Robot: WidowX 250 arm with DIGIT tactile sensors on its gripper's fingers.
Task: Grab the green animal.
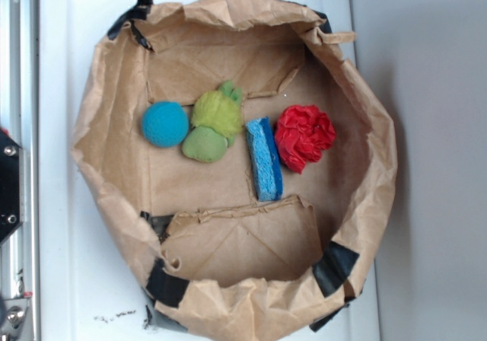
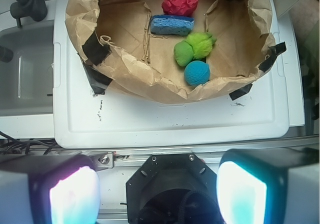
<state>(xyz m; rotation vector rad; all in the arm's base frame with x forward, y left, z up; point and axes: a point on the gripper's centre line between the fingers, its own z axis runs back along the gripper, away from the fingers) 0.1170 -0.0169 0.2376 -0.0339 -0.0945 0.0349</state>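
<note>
Surface: a white plastic lid (image 1: 61, 204) carries a crumpled brown paper bag (image 1: 99, 113) rolled down into a shallow bowl.
Green animal (image 1: 213, 124): lies on the bag floor, left of centre in the exterior view, lime lobe uppermost.
Neighbours: teal ball (image 1: 165, 123) touches it at 9 o'clock; blue sponge (image 1: 264, 158) stands just beside it at 3 o'clock; red crumpled toy (image 1: 303, 136) lies beyond the sponge.
Open room: bare bag floor at 12 and 6 o'clock; the walls stand well apart from it.
Gripper (image 2: 157, 191): seen only in the wrist view, fingers (image 2: 242, 191) spread wide, holding nothing, outside the bag rim.
</note>
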